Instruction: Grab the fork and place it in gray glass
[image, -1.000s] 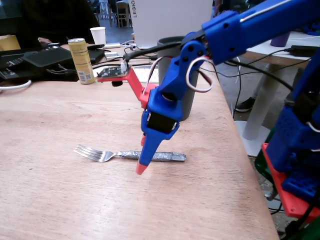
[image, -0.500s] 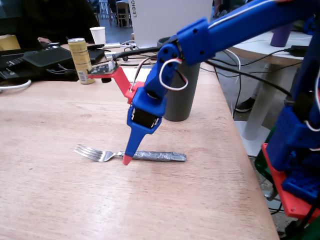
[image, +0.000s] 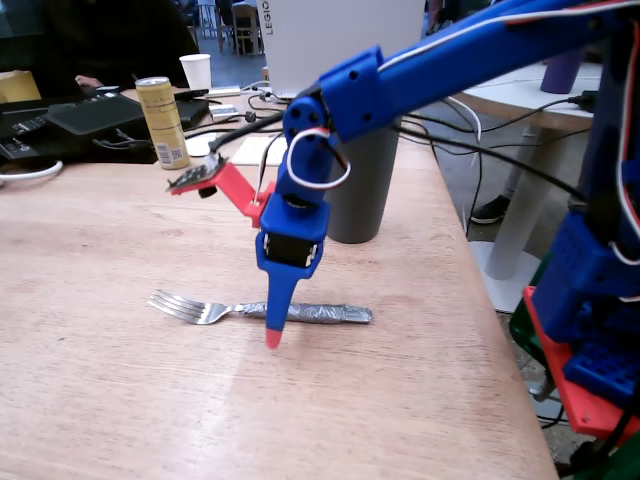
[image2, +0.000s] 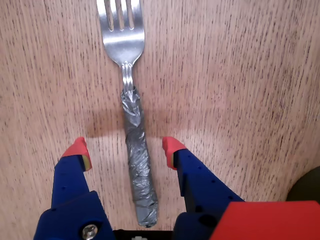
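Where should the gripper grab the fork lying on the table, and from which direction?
Grip the fork on its taped handle, coming straight down from above. It lies flat on the table, and the open gripper already straddles the handle, one finger each side.

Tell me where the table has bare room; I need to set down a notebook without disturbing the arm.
Bare wood lies in front of the fork toward the near edge, and on the left between the fork and the yellow can. The back is crowded: the can, cables, gray glass. The open gripper straddles the fork's handle.
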